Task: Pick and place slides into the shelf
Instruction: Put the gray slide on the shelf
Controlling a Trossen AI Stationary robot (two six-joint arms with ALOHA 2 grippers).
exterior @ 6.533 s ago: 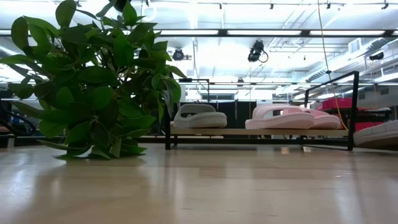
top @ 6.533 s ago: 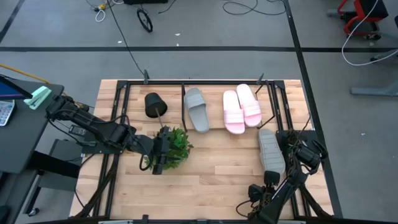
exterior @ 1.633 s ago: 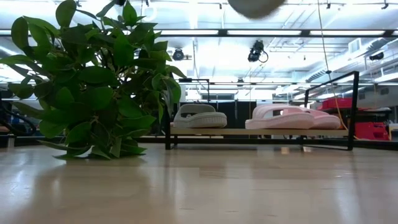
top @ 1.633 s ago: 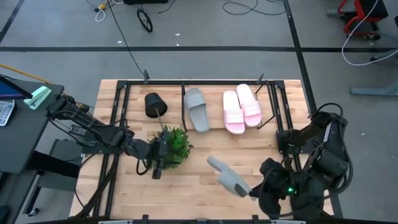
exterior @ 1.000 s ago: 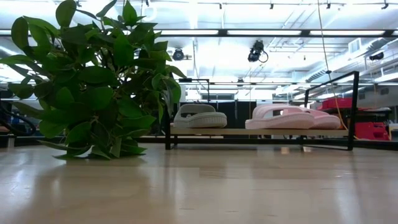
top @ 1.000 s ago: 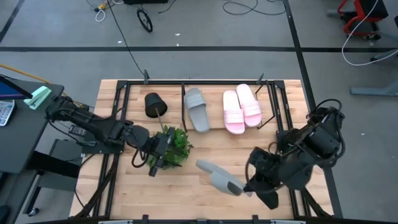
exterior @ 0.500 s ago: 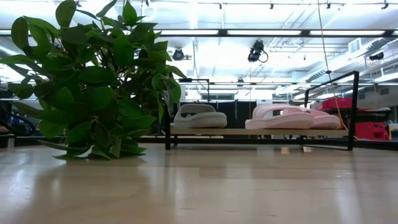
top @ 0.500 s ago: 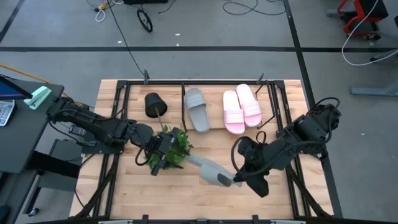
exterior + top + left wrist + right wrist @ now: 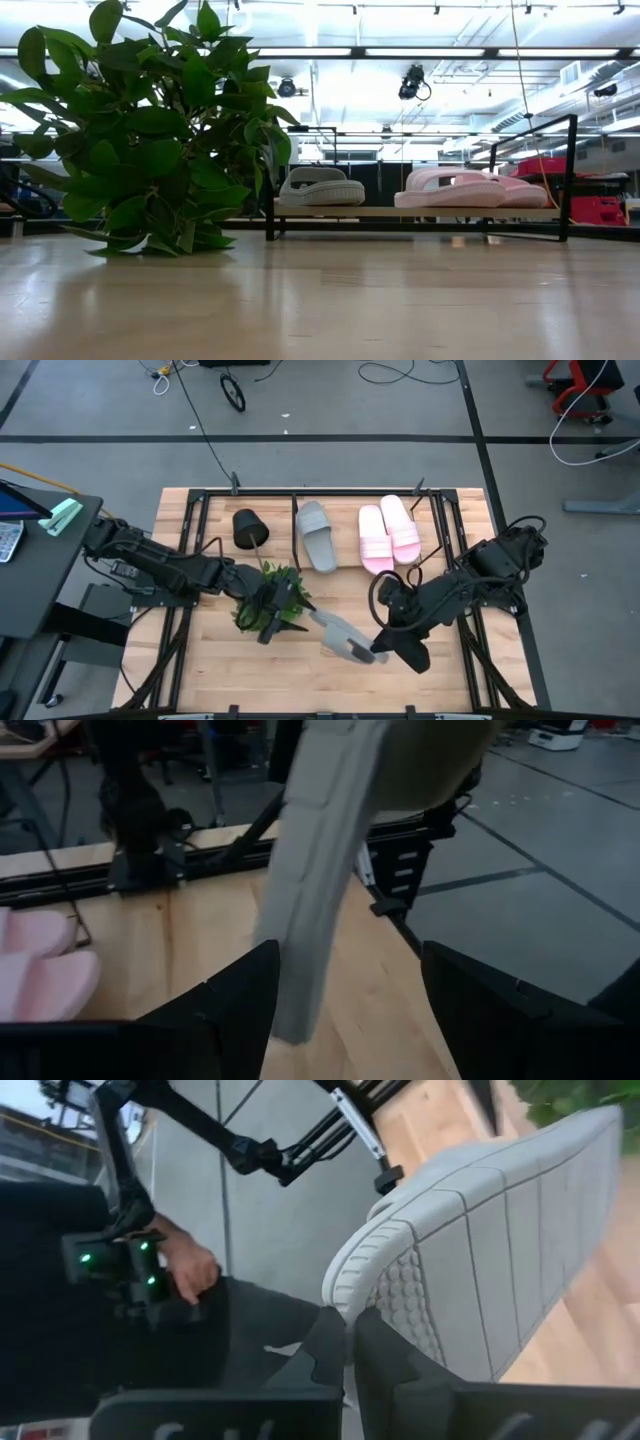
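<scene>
The bench [image 9: 400, 680] is a light wooden butcher-block top carried on a black metal frame, standing on a grey floor crossed by dark lines and loose cables. At its far edge sits the shelf [image 9: 345, 495], black rods framing a slanted board. On the shelf lie one grey slide [image 9: 316, 535] and two pink slides [image 9: 389, 534], the pink pair side by side. A black pot [image 9: 247, 528] lies tipped over just left of the shelf's grey slide. A green plant [image 9: 268, 600] sits on the bench in front of it.

The right tool [image 9: 375, 652] is clamped on the heel end of a second grey slide [image 9: 340, 635], holding it above the bench centre, the toe end pointing toward the plant. The right wrist view shows its fingers [image 9: 335, 1345] closed on the slide's sole edge.

The left tool [image 9: 268, 622] hangs at the plant's near side, its fingers [image 9: 240, 1000] apart, with the held slide's toe end between them.

The low view shows the room: bright ceiling strip lights, black rigging and red equipment [image 9: 598, 210] behind the shelf.
</scene>
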